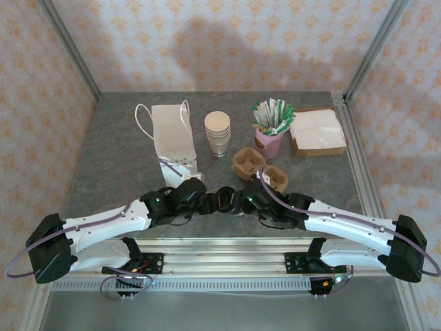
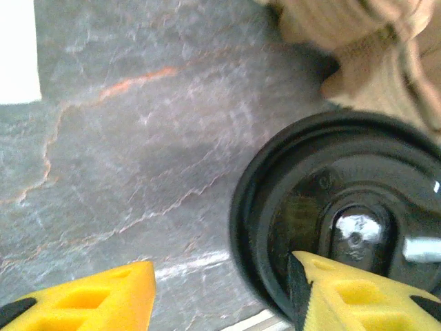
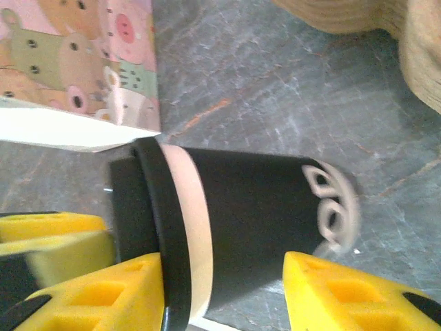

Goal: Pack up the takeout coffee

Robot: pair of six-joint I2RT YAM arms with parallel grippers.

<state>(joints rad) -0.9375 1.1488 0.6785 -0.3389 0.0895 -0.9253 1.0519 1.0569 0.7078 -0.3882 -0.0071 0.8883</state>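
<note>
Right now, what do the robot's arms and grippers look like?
The left arm and right arm have white links, black joints and small green lights; thin lilac cables run along them. The left gripper and right gripper have chunky yellow fingers with square cut-outs.

A high camera at the near edge looks down over the whole tabletop [image 1: 117, 172]. Two wrist cameras sit very close, both on the takeout coffee [image 2: 303, 207]: one lid-on, one side-on.
</note>
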